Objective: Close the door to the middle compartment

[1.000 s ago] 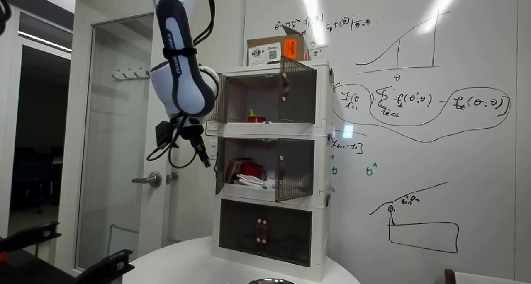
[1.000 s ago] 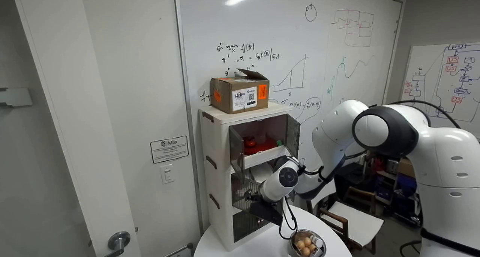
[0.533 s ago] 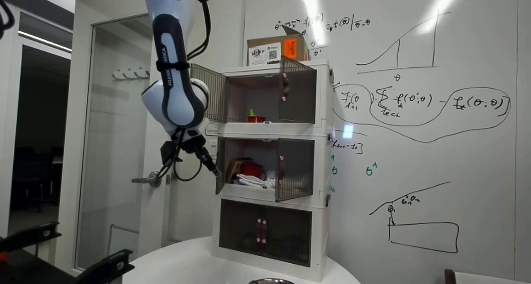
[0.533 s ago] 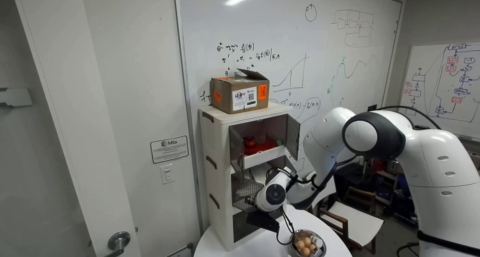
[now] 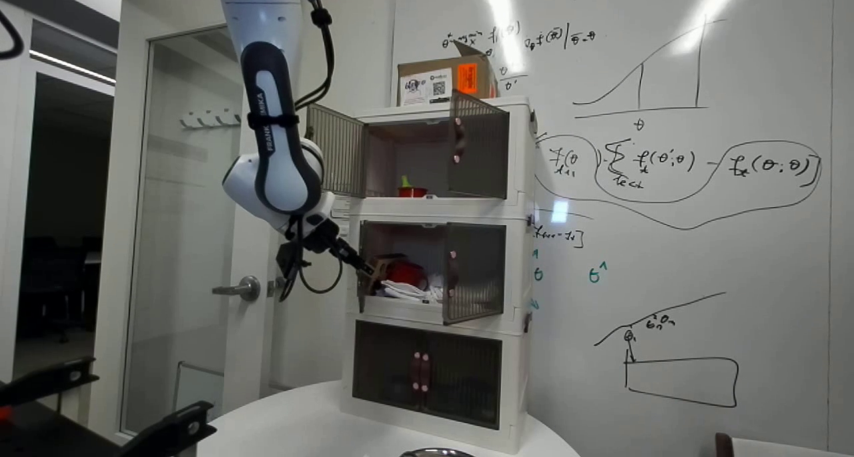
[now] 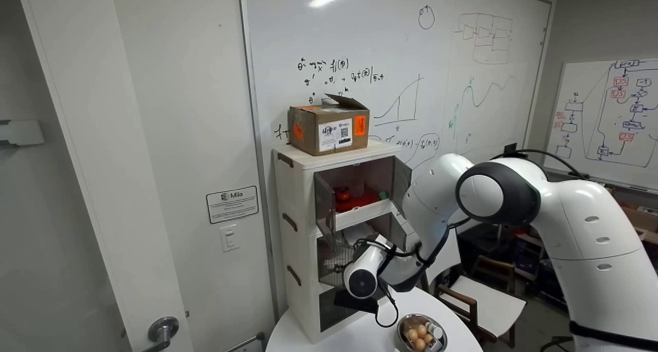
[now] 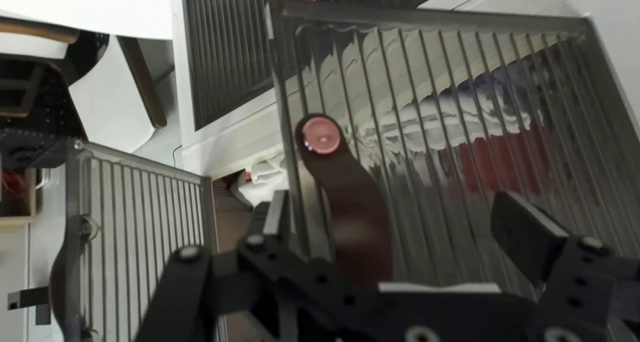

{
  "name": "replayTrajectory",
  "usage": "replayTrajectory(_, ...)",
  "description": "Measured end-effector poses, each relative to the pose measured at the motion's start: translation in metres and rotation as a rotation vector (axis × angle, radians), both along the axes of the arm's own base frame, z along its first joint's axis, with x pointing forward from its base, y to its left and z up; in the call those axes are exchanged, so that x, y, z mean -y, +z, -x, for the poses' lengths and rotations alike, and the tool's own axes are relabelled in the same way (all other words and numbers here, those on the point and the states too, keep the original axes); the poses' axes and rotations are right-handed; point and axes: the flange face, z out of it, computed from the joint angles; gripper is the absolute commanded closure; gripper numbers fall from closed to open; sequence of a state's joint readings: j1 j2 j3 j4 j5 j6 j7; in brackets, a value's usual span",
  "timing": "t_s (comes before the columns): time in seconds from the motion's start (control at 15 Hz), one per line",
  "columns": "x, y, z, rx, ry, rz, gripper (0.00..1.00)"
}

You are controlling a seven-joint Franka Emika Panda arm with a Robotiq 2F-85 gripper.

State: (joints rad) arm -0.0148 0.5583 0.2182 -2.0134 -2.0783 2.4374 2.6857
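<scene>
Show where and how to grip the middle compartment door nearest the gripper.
Take the door by its dark strap handle, probably from the outer face with jaws astride: the strap is narrow, runs near the free edge, and the matching handle on the neighbouring door bows outward.

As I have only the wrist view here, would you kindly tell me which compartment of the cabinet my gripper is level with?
Observer: In an exterior view, the gripper is level with the middle compartment.
Operator: Thank you. Is anything open just above that?
Observer: Yes: as seen there, the top compartment has its left upper door and its right upper door both swung outward.
Operator: And should I mind anything in front, lower down?
Observer: In an exterior view, a metal bowl holding round brown items stands on the white table.
</scene>
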Motion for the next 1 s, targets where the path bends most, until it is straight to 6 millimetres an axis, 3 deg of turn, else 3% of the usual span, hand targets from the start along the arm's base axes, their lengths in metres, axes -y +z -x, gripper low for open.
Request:
replayTrajectory(0.4,0.026,0.010,-0.026,0.031,-0.011,0.098,0.00)
replayTrajectory(1.0,0.021,0.036,-0.052,0.024,0.116,0.065,0.00)
